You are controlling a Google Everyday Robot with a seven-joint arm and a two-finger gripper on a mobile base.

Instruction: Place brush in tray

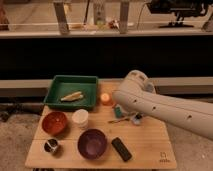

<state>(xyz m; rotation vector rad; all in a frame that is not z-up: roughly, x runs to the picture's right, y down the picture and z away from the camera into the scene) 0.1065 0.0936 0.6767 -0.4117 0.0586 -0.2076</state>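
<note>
The green tray [56, 86] stands at the table's back left, with a yellowish object [71, 96] lying in it. My white arm reaches in from the right and bends over the table's middle. My gripper [136, 118] points down under the arm's lower edge, right of centre and well above the table. A small dark and whitish shape sits right at the gripper. I cannot tell whether it is the brush or part of the gripper. The gripper is well to the right of the tray.
An orange fruit [105, 98] lies right of the tray, a teal item [118, 111] and a thin brown stick [120, 120] near the gripper. A red bowl [54, 122], white cup [80, 118], purple bowl [92, 144], metal cup [51, 146] and black block [121, 149] fill the front.
</note>
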